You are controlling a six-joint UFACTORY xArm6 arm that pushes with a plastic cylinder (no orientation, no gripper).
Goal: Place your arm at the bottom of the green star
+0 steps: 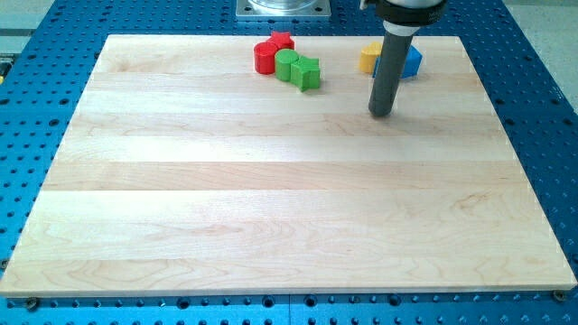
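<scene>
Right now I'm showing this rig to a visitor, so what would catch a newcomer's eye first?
Probably the straight dark rod, standing upright near the view's top right, with my tip resting on the pale wooden board. To its left, red blocks, a green cylinder and a green star-like block cluster tightly. Behind the rod sit a yellow block and a blue block.

1. Two red blocks (pixel 270 51) and two green blocks (pixel 299 69) touch near the board's (pixel 271 199) top.
2. Yellow block (pixel 369 57) and blue block (pixel 411 61) lie rightward.
3. My tip (pixel 381 113) sits just below them.
</scene>
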